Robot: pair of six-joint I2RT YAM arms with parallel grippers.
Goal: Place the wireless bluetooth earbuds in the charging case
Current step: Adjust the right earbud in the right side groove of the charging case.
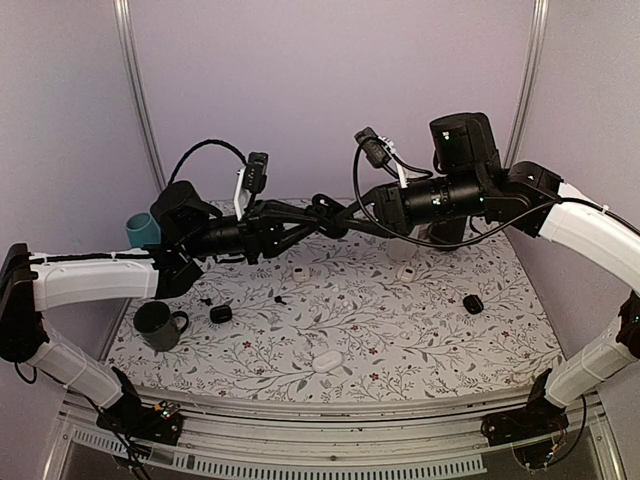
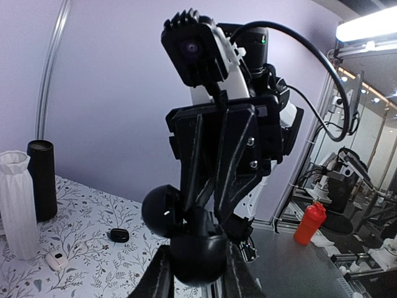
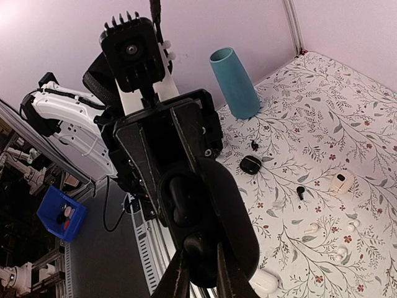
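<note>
A black charging case [image 2: 198, 251] is held in mid-air with its lid [image 2: 162, 211] open. My left gripper [image 2: 197, 264] is shut on the case body, well above the table's middle [image 1: 318, 216]. My right gripper [image 3: 202, 249] is shut on a small black earbud [image 3: 202, 239], which it presses at the case's open wells [image 3: 185, 198]; both grippers meet there [image 1: 342, 218]. Two more loose black earbuds [image 1: 280, 298] [image 1: 205, 300] lie on the table, and they also show in the right wrist view [image 3: 300, 192] [image 3: 254, 146].
Closed black cases [image 1: 221, 314] [image 1: 473, 303] and white cases [image 1: 327, 362] [image 1: 300, 271] [image 1: 407, 270] lie on the floral cloth. A teal cup [image 1: 140, 229] and a dark mug [image 1: 158, 325] stand at the left. A white vase [image 2: 15, 211] and a black cylinder [image 2: 42, 180] stand at the back.
</note>
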